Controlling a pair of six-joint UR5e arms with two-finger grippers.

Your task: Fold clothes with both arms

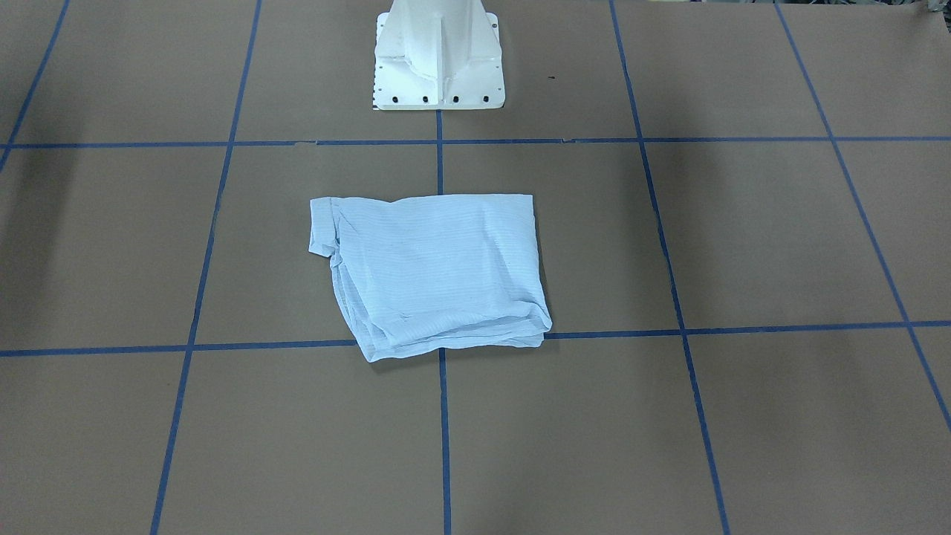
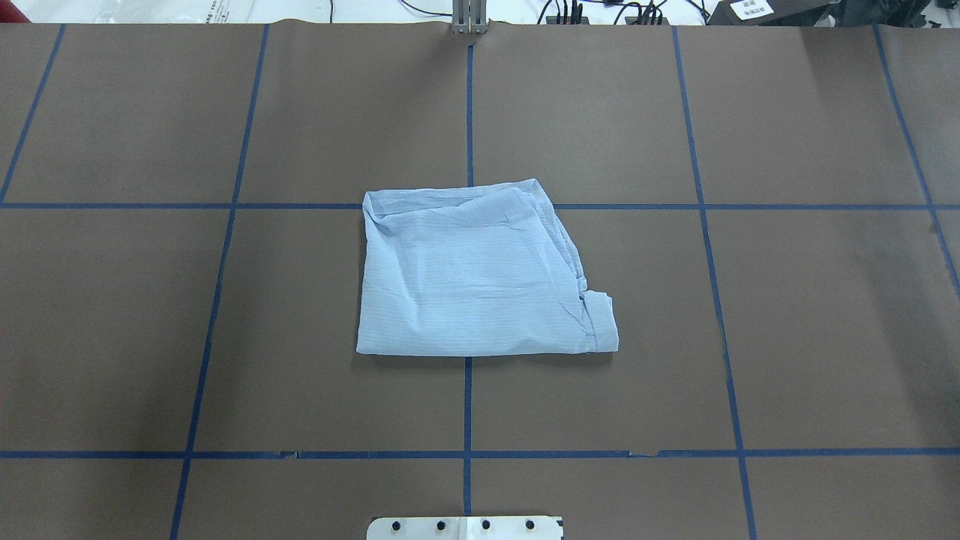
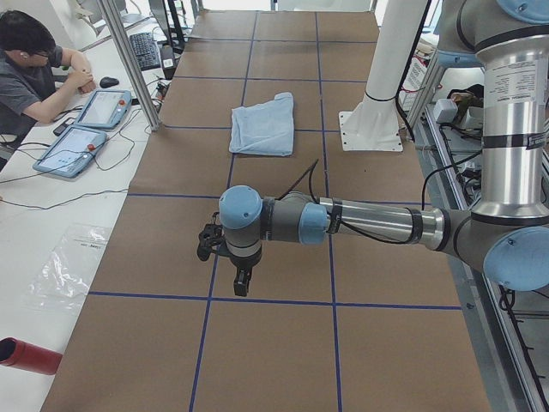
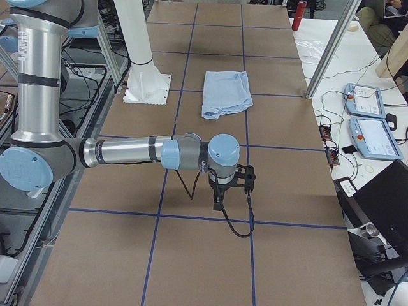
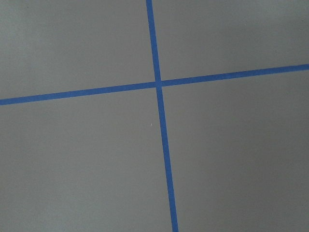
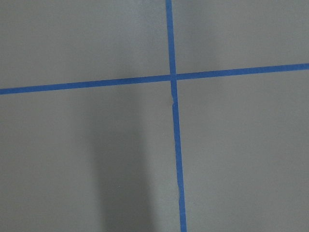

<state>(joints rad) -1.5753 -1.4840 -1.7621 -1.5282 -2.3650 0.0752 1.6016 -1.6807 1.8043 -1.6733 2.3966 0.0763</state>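
The light-blue shirt (image 1: 438,275) lies folded into a rough rectangle at the middle of the brown table, with nothing touching it. It also shows in the overhead view (image 2: 476,277) and both side views (image 3: 263,125) (image 4: 226,93). My left gripper (image 3: 243,279) points down over the table, far from the shirt towards the left end. My right gripper (image 4: 218,203) points down far from the shirt towards the right end. Both show only in the side views, so I cannot tell if they are open or shut. Both wrist views show only bare table and crossing blue tape lines.
The white pedestal base (image 1: 438,59) stands behind the shirt. Blue tape lines (image 2: 466,405) divide the table into squares. An operator (image 3: 34,69) sits at a side bench with teach pendants (image 3: 81,129). A red cylinder (image 3: 26,356) lies beside the table's left end.
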